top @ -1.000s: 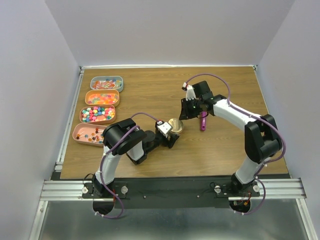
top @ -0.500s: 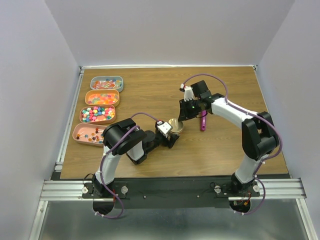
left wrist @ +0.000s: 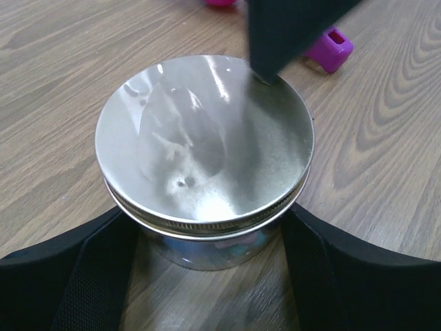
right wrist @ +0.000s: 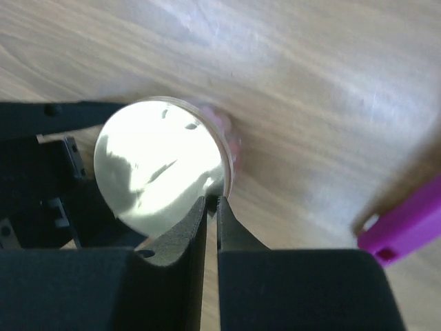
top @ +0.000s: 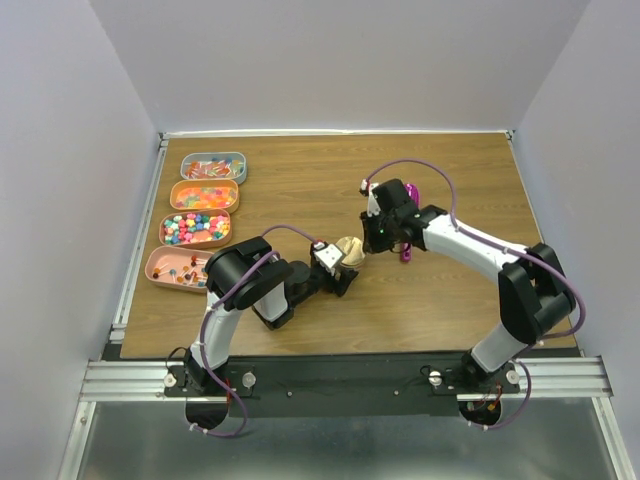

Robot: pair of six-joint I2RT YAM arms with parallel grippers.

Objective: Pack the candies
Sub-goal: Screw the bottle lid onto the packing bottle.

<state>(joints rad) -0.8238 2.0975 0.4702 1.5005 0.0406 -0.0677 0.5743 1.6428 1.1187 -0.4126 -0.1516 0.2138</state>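
1. Right gripper [right wrist: 212, 200] has shifted only slightly and still sits right at the jar, with its jaws closer together than a second ago. They're nearly pressed together, just a sliver of a gap between them.
2. Its tips are at the rim of the shiny round lid [left wrist: 203, 138]. I can't tell whether they're actually pinching the rim or only touching it.
3. Left gripper [left wrist: 210, 238] hasn't budged. Its fingers [left wrist: 89, 269] are spread wide and clamped against the two sides of the jar [left wrist: 207, 249], which stands upright on the table [top: 450, 170] with the lid on top.
4. Something pinkish shows through the jar wall under the lid, but it's too blurry to call.
5. Magenta scoop [top: 406, 248] lies on the wood just beside the right gripper, on the side away from the jar, partly hidden under that arm.
6. Candies [top: 196, 228] in the trays are well apart from both grippers. They sit in four trays [top: 150, 268] lined up along the table edge, way out past the left arm.
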